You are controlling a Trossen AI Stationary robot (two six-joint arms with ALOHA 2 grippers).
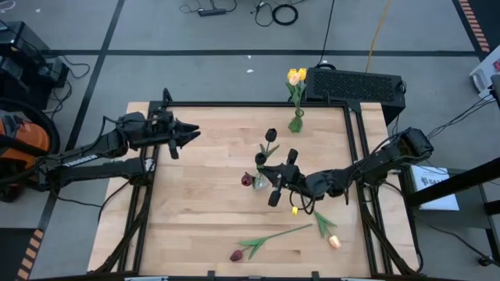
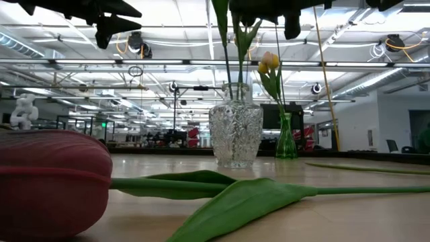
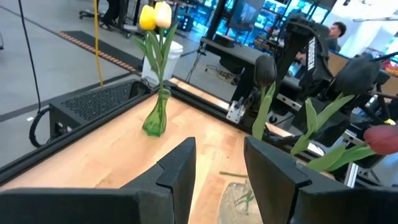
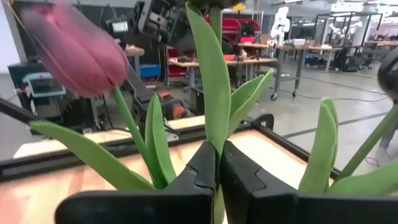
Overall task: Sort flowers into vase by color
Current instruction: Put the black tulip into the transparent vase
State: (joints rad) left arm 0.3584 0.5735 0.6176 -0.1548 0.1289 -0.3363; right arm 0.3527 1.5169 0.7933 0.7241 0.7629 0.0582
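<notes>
Wooden surface [image 1: 195, 226] with both arms over it. Right end effector [image 1: 275, 185] sits above the clear cut-glass vase [image 2: 235, 138] near the surface's middle; its fingers [image 4: 205, 171] are pressed together on a green tulip stem [image 4: 214, 112], with leaves fanning out on both sides in the right wrist view. Maroon tulip head [image 1: 247, 180] shows just beside that end effector, and two dark heads [image 1: 270, 135] stand above the vase on upright stems. Left end effector [image 1: 190, 133] hovers over the left back part of the surface, well apart from the vase, fingers [image 3: 177, 168] spread with nothing between them. Slim green vase [image 1: 296, 122] at the back edge holds yellow and pale peach tulips [image 1: 296, 76]. Loose flowers on the front part of the surface: a dark red tulip [image 1: 237, 255] lying flat with a long stem and leaf, and a pale peach tulip [image 1: 333, 241] to its right. In the low view the red head [image 2: 50, 178] lies close to the camera, its leaf [image 2: 235, 202] stretched across the surface.
</notes>
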